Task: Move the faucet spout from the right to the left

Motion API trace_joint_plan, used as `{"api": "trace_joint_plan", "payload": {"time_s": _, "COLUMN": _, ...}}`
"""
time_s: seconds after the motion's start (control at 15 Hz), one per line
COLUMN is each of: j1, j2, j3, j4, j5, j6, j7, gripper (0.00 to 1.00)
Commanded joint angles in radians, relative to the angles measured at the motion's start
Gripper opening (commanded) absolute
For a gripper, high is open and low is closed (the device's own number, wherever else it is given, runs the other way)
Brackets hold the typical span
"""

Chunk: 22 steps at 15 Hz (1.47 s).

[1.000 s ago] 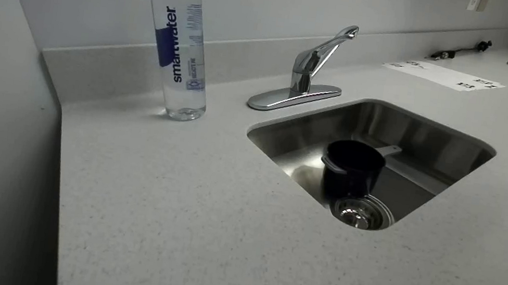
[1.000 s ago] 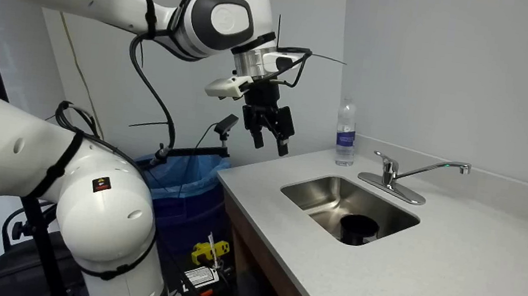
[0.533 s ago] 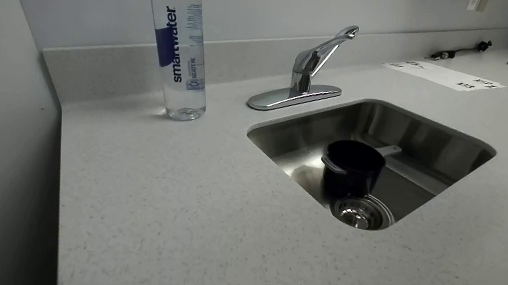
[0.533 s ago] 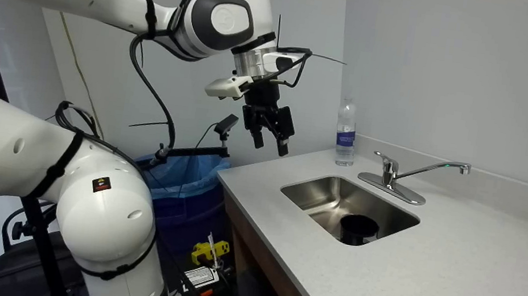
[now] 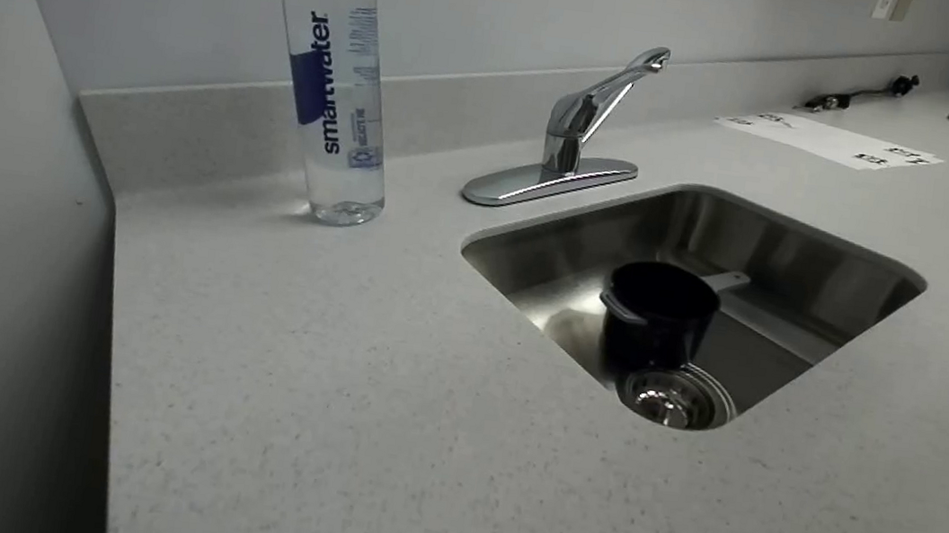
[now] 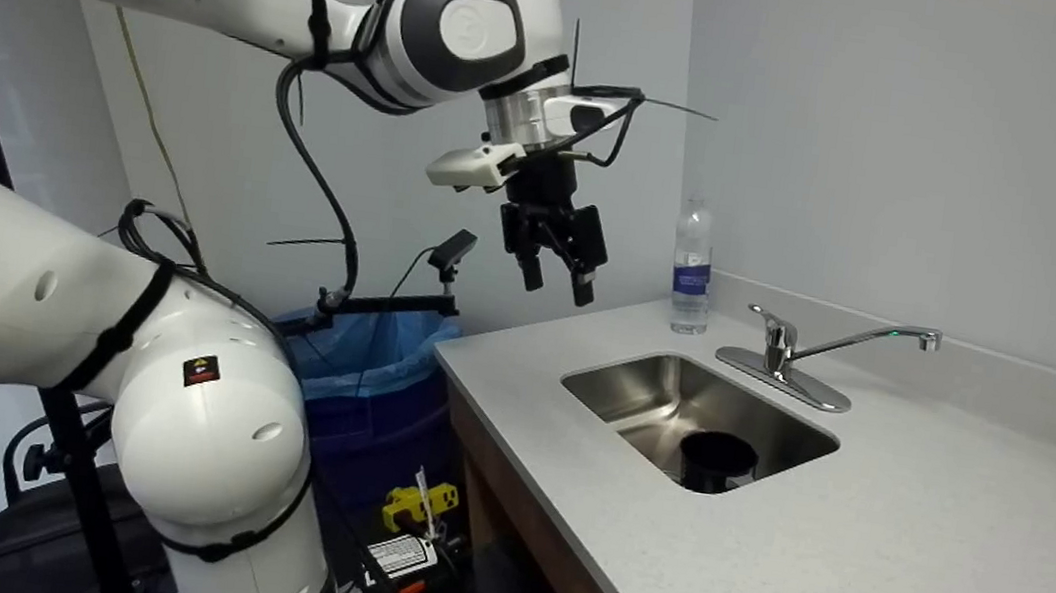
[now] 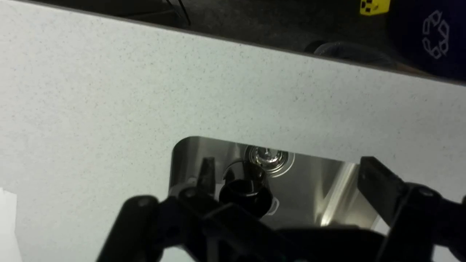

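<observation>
The faucet spout [image 6: 907,331] is a slim chrome tube with a downturned tip. In an exterior view it points right, along the wall and away from the bottle. In an exterior view its tube [image 5: 610,109] shows partly behind the lever handle [image 5: 636,71], which hides its tip. The faucet's oval base plate [image 6: 799,384] sits behind the sink. My gripper [image 6: 558,285] is open and empty, high above the counter, left of the faucet and well apart from it. In the wrist view my gripper [image 7: 287,171] is open over the sink; the faucet does not show there.
A water bottle [image 6: 691,281] stands near the corner, beside the faucet. A black pot [image 6: 717,461] stands in the steel sink [image 6: 648,387]. A wall runs behind the faucet. Paper sheets [image 5: 825,142] lie on the counter. A lined bin [image 6: 380,349] stands beside the counter.
My arm and gripper have moved a little right and up in an exterior view within the last half second. The gripper stays open. The spout has not moved.
</observation>
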<state>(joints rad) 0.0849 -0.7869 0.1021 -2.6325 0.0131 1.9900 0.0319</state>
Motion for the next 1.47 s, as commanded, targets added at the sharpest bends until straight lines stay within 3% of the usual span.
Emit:
{"api": "trace_joint_plan", "payload": {"time_s": 0.0, "j1": -0.048, "j2": 0.232, "j3": -0.081, "j4": 0.208, "j5": -0.032, "j6": 0.004, "j7": -0.072, "gripper": 1.00}}
{"api": "trace_joint_plan", "payload": {"time_s": 0.33, "j1": -0.068, "j2": 0.512, "j3": -0.164, "j4": 0.487, "j5": -0.001, "j6": -0.029, "j7": -0.137, "gripper": 1.00}}
{"api": "trace_joint_plan", "payload": {"time_s": 0.4, "j1": -0.066, "j2": 0.376, "j3": -0.143, "j4": 0.343, "j5": -0.011, "j6": 0.013, "j7": -0.104, "gripper": 1.00}}
{"api": "trace_joint_plan", "payload": {"time_s": 0.6, "j1": -0.071, "j2": 0.497, "j3": -0.156, "j4": 0.447, "j5": -0.011, "j6": 0.009, "j7": -0.114, "gripper": 1.00}}
{"api": "trace_joint_plan", "payload": {"time_s": 1.0, "j1": -0.070, "j2": 0.527, "j3": -0.157, "j4": 0.480, "j5": -0.002, "j6": -0.019, "j7": -0.121, "gripper": 1.00}}
{"api": "trace_joint_plan", "payload": {"time_s": 1.4, "j1": -0.086, "j2": 0.663, "j3": -0.174, "j4": 0.561, "j5": 0.008, "j6": 0.005, "j7": -0.126, "gripper": 1.00}}
